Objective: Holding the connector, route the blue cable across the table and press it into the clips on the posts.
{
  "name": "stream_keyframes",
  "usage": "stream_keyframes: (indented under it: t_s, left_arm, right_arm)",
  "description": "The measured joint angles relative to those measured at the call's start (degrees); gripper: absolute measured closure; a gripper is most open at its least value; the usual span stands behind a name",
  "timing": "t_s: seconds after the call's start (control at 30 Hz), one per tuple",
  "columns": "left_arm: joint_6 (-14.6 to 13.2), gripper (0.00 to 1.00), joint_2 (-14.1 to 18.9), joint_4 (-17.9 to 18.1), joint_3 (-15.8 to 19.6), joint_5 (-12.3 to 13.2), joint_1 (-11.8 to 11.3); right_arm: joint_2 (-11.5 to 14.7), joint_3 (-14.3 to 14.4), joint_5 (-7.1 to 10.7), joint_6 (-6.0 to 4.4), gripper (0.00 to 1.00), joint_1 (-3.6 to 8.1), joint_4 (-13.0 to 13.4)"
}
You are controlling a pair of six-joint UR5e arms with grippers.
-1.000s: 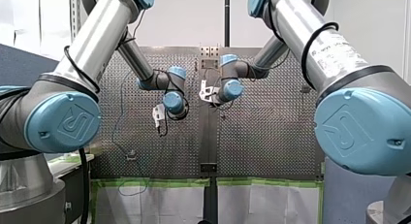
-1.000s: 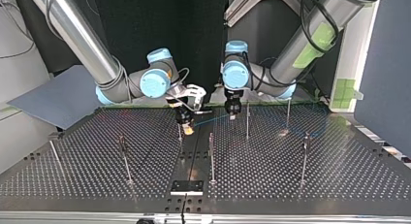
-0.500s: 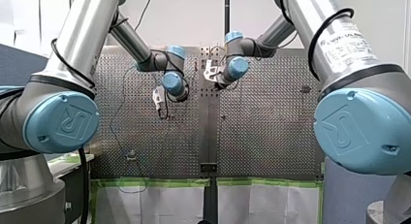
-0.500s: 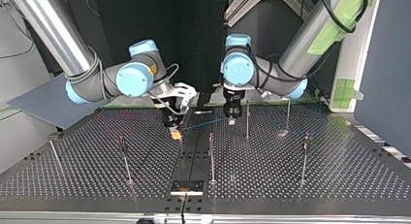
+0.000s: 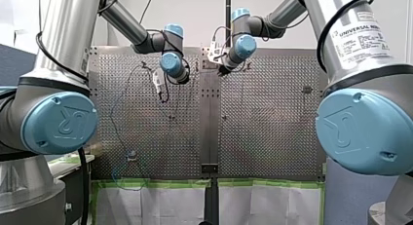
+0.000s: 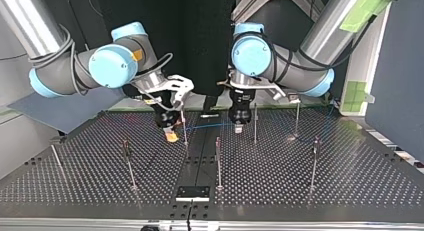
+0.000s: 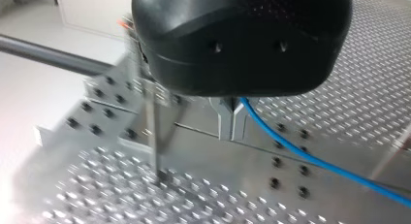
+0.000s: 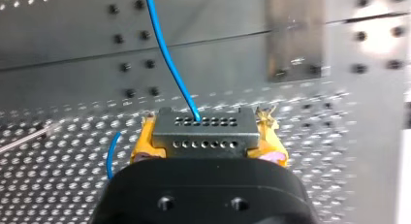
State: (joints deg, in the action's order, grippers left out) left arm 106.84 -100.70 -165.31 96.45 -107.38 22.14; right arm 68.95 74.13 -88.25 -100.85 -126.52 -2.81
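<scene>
Here, the right arm's jaws clamp the connector (image 8: 205, 132) between yellow pads (image 8: 145, 139); the cable (image 8: 169, 61) runs from it, above the far middle of the bench (image 6: 300, 191), to the left arm's jaws, closed narrow on it.

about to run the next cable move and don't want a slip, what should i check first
1. connector clamped between the right claw's yellow pads: ok
2. blue cable entering a hole in the connector: ok
3. left claw shut on the blue cable: ok
4. cable span between the two claws straight, no slack loop: ok
5. cable pressed into a clip on the post beside the right claw: cannot tell
</scene>
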Motion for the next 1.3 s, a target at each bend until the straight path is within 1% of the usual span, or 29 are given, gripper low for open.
stream_keyframes:
  t_s: [0.17,0.27,0.33,0.4,0.47,0.57,0.63,0.77,0.87,0.93,1.03,1.2,1.3]
  left_arm:
    - [0.0,1.00,3.2,-0.1,0.0,0.3,0.6]
    - [0.1,1.00,5.1,0.5,0.0,1.1,1.0]
    - [0.6,1.00,5.8,1.3,0.0,1.9,1.2]
    - [1.0,1.00,5.7,2.5,-0.1,2.8,1.2]
    - [1.2,1.00,5.0,3.1,-0.3,3.3,1.1]
    - [1.2,1.00,3.7,3.4,-0.9,3.4,1.0]
    - [1.1,1.00,2.8,3.6,-1.2,3.0,0.8]
    - [0.9,1.00,0.6,4.2,-1.6,1.2,0.1]
    - [0.8,1.00,-0.1,4.3,-2.0,0.6,-0.5]
    - [0.8,1.00,-0.2,4.4,-2.5,0.6,-1.0]
    - [0.7,1.00,-0.3,4.5,-3.1,1.2,-1.7]
    - [0.8,1.00,-0.5,4.9,-3.9,3.0,-2.6]
    - [0.8,1.00,-1.2,5.0,-4.3,3.7,-3.1]
  right_arm:
    - [3.2,0.0,2.27,0.01,1.00,0.22,-1.0]
    - [5.0,0.0,3.49,0.01,1.00,0.39,-1.1]
    - [6.3,0.0,4.16,0.01,1.00,0.62,-1.1]
    - [6.7,0.0,4.52,0.01,1.00,0.83,-1.1]
    - [6.5,0.0,4.77,0.01,1.00,1.05,-1.1]
    - [5.7,0.0,5.31,0.00,1.00,1.33,-1.1]
    - [5.0,0.0,5.66,0.02,1.00,1.57,-1.0]
    - [3.0,0.0,6.05,0.18,1.00,1.92,-1.0]
    - [2.2,-0.3,6.56,0.24,1.00,2.19,-0.8]
    - [1.8,-0.9,7.36,0.21,1.00,2.45,-0.8]
    - [1.4,-1.8,8.32,0.15,1.00,2.75,-0.8]
    - [0.9,-2.6,9.12,0.07,1.00,3.13,-0.7]
    - [0.2,-3.0,9.49,-0.01,1.00,3.40,-0.7]
